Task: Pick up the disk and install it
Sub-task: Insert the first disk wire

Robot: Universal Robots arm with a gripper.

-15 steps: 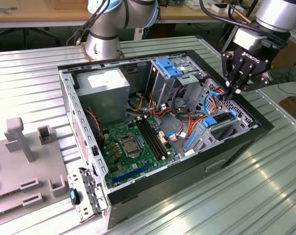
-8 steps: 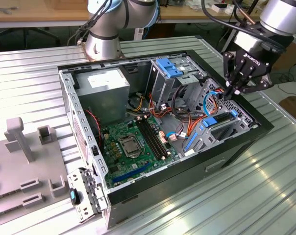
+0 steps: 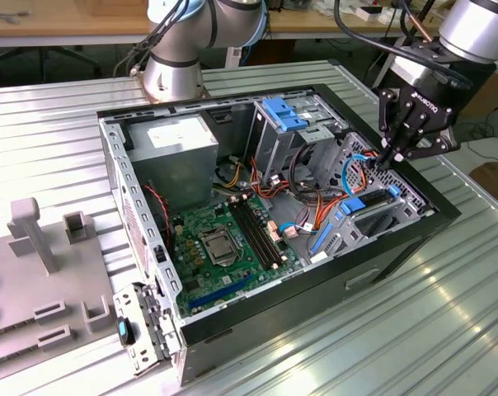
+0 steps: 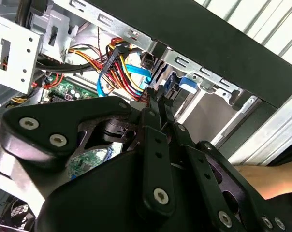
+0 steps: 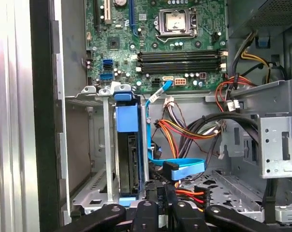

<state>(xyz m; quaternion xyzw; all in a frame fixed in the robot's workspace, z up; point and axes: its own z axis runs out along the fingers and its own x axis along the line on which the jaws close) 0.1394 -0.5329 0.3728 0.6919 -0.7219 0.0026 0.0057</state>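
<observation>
The disk (image 5: pixel 130 159) stands on edge in a slot of the metal drive cage (image 5: pixel 88 145) at the case's front corner, with its blue side rail (image 5: pixel 126 118) facing up. In the exterior view its blue rail end (image 3: pixel 352 206) shows at the case's right. My gripper (image 3: pixel 387 158) hangs just above the case's right rim, beside the cage and over the cables. In both wrist views the black fingers (image 5: pixel 160 195) (image 4: pixel 158 96) are shut together with nothing visible between them, close to a blue flat cable (image 5: pixel 182 168) and apart from the disk.
The open computer case (image 3: pixel 414 235) lies on a ribbed metal table. Inside are a green motherboard (image 3: pixel 224 239), a grey power-supply box (image 3: pixel 179 144), a blue bracket (image 3: pixel 284 111) in the upper bay and bundles of orange and red cables (image 5: pixel 184 133). A grey fixture (image 3: pixel 43 239) stands at the exterior view's left.
</observation>
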